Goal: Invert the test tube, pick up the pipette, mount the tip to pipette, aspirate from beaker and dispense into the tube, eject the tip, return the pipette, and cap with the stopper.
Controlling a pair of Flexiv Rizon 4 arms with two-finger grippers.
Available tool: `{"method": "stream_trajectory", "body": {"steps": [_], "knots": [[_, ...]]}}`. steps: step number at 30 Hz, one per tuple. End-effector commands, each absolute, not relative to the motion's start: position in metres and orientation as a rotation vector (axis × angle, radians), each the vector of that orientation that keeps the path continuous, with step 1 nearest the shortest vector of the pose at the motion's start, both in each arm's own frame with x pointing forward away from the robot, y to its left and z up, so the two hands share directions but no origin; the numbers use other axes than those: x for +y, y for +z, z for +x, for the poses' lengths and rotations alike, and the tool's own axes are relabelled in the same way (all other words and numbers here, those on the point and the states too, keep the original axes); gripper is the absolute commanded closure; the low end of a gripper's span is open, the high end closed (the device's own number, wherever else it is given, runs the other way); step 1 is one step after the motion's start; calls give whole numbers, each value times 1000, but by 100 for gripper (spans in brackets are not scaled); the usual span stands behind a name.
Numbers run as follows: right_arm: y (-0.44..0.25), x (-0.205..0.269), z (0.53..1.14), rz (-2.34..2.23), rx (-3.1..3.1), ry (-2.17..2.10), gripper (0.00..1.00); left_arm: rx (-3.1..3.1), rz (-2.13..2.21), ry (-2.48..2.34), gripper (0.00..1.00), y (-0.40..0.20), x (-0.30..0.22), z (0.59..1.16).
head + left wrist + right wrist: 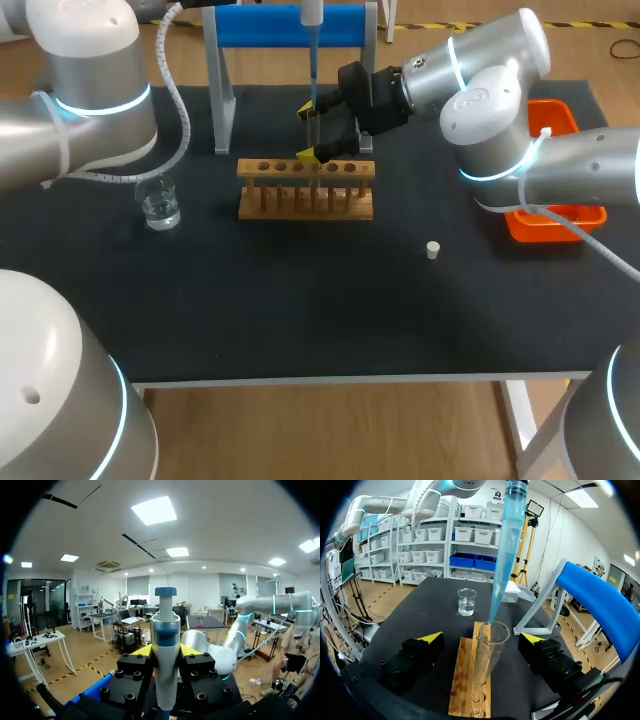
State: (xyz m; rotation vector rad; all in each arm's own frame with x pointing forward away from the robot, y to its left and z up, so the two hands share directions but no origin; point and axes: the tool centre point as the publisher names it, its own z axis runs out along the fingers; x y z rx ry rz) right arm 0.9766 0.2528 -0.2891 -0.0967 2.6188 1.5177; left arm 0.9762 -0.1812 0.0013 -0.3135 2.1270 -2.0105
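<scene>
Right wrist view: the right jaws are seen wide apart, and nothing is gripped by them. A glass test tube (489,652) is stood upright in a wooden rack (466,680), between the two yellow-tipped fingers (422,647), and it is touched by neither of them. A long blue tip (507,545) is pointed down from above, and its thin end is placed right at the tube's open mouth. A small beaker (466,601) with clear liquid is seen further ahead on the black desk (420,615), well apart from the rack. A blue stand (600,605) is seen off to one side.

In the left wrist view, the left jaws are clamped on the pipette (165,660). Its white and blue body is pressed from both sides and is held straight up and down.

In the head view, the pipette is seen hanging straight above the rack in the middle of the desk. The right arm (480,90) is stretched in from the right, and its jaws are set around the tube's spot. A small white stopper (433,250) is left lying alone on the desk, nearer the front than the rack and to its right. An orange tray (555,228) is set at the desk's right edge, partly hidden by the right arm.
</scene>
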Motion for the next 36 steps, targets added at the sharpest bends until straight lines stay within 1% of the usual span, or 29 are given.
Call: {"method": "stream_trajectory", "body": {"steps": [1, 36], "knots": [[-288, 252, 977, -100, 2625, 1514, 0, 2136, -313, -2014, 100, 0, -181, 978], [-288, 252, 977, -100, 2625, 1514, 0, 2150, -345, -2051, 100, -21, -183, 980]]}}
